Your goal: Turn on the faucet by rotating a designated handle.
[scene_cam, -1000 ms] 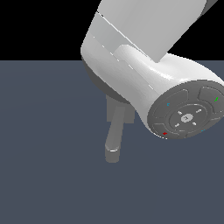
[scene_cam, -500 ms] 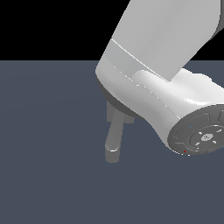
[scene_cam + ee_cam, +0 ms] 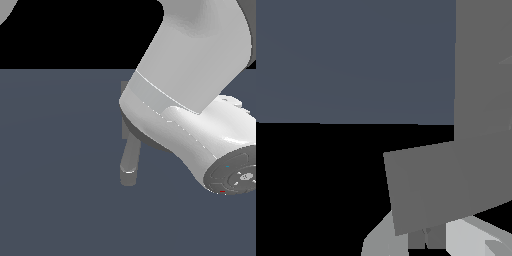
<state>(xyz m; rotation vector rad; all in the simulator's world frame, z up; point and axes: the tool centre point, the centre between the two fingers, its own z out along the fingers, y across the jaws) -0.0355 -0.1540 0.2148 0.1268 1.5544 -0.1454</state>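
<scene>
Dark blue-grey worktop (image 3: pixel 55 200), black backdrop. The faucet (image 3: pixel 129 165) sits mid-frame, mostly hidden behind our arm (image 3: pixel 190 100); we can't see the handle or tell the jaws' state, so no turn seems done yet.

One faucet (image 3: pixel 129 165) shows, a single grey fixture partly hidden behind one white robot arm (image 3: pixel 190 100). One dark floor (image 3: pixel 55 175) lies beneath. The handle cannot be told apart or counted.
</scene>
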